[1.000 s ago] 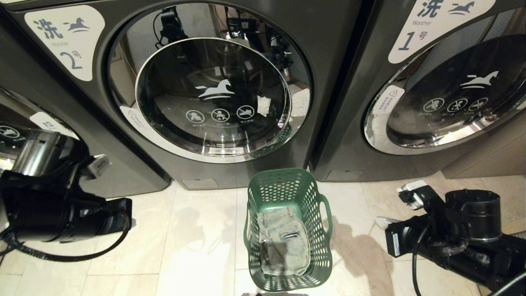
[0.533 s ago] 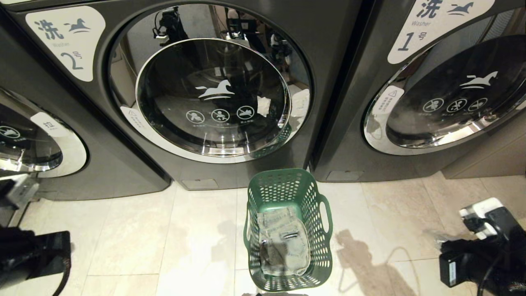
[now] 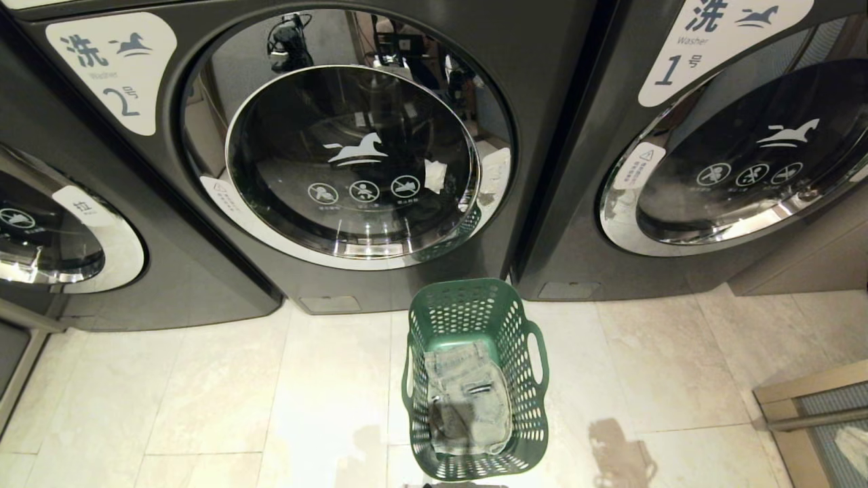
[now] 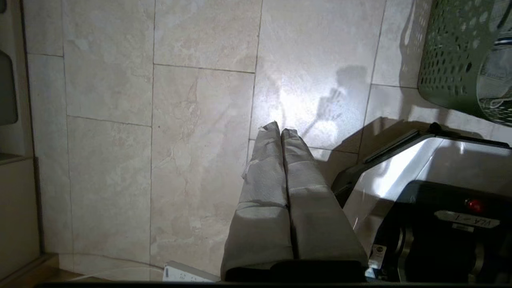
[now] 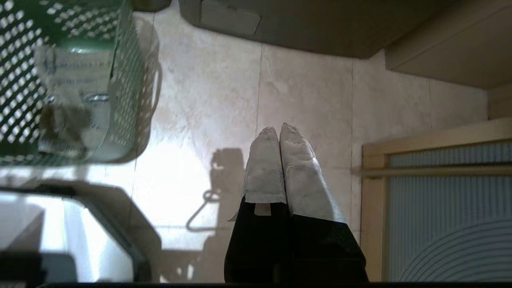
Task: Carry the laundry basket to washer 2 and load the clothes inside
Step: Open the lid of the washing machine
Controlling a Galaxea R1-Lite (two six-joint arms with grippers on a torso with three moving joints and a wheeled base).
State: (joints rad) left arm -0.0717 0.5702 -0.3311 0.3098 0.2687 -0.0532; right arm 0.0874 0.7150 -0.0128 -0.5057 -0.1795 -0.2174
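We see the basket [image 3: 475, 379] holding jeans [image 3: 466, 400] before washer 2 [image 3: 346, 156]; left pincer [image 4: 280, 130] and right pincer [image 5: 278, 130] pressed together, empty

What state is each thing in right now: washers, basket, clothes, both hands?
washer 2: door closed
washer 1: door closed
laundry basket: upright on floor, unheld
clothes: folded inside basket
left hand: shut, empty, above floor
right hand: shut, empty, above floor

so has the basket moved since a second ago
No. The basket sits at the same spot on the floor tiles below washer 2.
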